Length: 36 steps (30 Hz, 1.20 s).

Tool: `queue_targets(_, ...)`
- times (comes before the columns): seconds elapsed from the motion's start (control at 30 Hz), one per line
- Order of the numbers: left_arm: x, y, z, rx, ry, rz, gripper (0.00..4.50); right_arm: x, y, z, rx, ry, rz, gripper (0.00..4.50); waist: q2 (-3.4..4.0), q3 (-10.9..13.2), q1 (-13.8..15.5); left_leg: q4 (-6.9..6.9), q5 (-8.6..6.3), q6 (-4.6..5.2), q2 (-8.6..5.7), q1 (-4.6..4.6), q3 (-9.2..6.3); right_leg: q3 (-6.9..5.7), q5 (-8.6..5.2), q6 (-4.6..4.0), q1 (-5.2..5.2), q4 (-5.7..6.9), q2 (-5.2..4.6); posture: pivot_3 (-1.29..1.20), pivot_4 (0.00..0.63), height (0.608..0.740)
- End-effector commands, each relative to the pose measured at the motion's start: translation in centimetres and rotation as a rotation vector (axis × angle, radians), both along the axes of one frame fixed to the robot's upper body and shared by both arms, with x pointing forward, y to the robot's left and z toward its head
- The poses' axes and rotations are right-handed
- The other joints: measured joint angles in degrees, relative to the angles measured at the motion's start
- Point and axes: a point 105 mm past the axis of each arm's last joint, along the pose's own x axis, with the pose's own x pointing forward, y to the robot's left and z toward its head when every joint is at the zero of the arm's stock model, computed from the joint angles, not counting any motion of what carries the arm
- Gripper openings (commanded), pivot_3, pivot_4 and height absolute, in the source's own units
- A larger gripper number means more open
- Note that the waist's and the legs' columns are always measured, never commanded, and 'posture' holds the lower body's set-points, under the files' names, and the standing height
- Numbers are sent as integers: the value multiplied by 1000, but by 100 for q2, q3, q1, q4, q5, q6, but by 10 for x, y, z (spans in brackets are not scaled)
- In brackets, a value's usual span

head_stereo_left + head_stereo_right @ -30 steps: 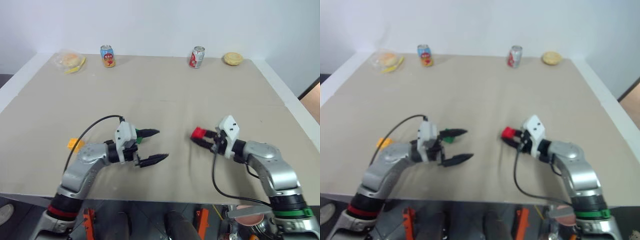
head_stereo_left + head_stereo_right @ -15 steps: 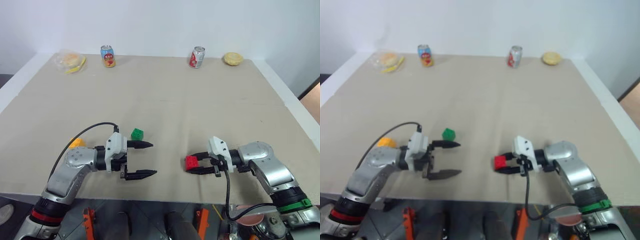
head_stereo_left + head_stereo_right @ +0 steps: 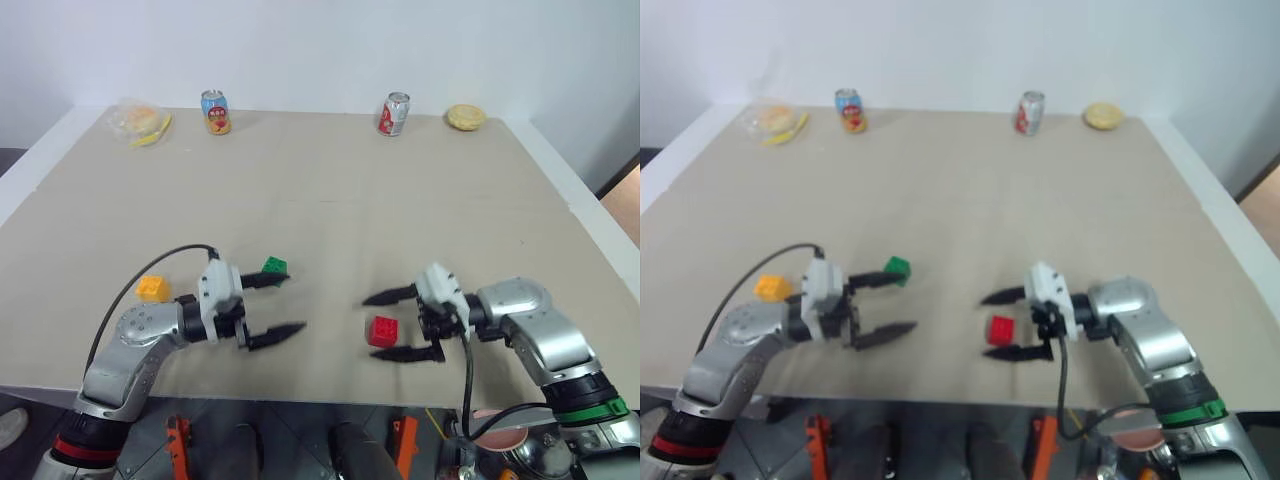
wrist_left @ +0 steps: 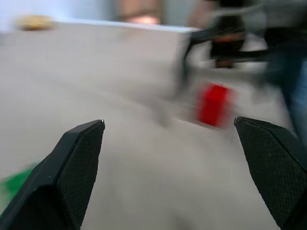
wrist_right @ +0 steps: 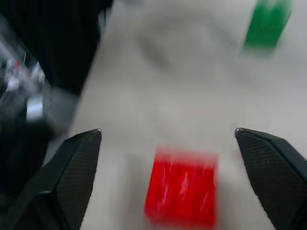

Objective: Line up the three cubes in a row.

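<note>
Both tools were spread wide, grasping nothing: right tool (image 3: 392, 323) straddled the red cube (image 3: 382, 331), left tool (image 3: 278, 303) beside the green cube (image 3: 274, 267). Either finger could have knocked its cube askew.

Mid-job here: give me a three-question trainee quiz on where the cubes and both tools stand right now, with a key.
1. True or false: the right tool grips the red cube.
2. Which cube lies by the left tool's far fingertip? A yellow-orange cube; B green cube; C red.
3. How many drink cans stand at the table's far edge?

Key: 1 false, it stands open with the cube between its fingers. 2 B. 3 two, the blue can and red can.
</note>
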Motion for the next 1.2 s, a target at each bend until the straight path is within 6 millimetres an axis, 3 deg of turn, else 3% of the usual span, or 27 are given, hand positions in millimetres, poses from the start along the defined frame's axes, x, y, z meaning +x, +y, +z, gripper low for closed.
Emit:
queue_targets(0.03,27,14,17,-21,-62,239,4500,5,17,31,94,-87,-62,4459,-2,-1,0,2,0,0,0,1,-3,-2,1,0,1,0,1,0,150,736)
queue_targets(0.33,46,0,-4,-60,9,513,4500,16,36,39,152,-113,-108,4459,-3,-1,2,-2,0,-2,-7,-6,-4,4,0,9,3,-3,1,0,150,736)
queue_targets(0.5,47,-5,-27,-6,80,544,4500,23,37,41,156,-128,-122,4459,-3,-1,1,-2,0,-2,-7,-3,-6,4,2,8,4,-3,4,0,150,736)
queue_targets(0.8,52,-7,-38,32,126,570,4500,32,37,41,173,-145,-150,4459,-3,-1,1,-1,1,-2,-7,-4,-7,3,5,7,4,-3,4,0,150,736)
queue_targets(1.13,51,-17,-40,33,135,541,1333,30,36,40,180,-139,-153,4500,-3,-1,1,-1,1,-2,-7,-3,-7,3,5,6,3,-3,4,0,150,736)
queue_targets(1.2,50,-19,-40,41,134,522,1347,29,36,40,181,-138,-151,4500,-3,-1,1,-1,1,-2,-7,-4,-6,3,5,7,3,-3,4,0,150,736)
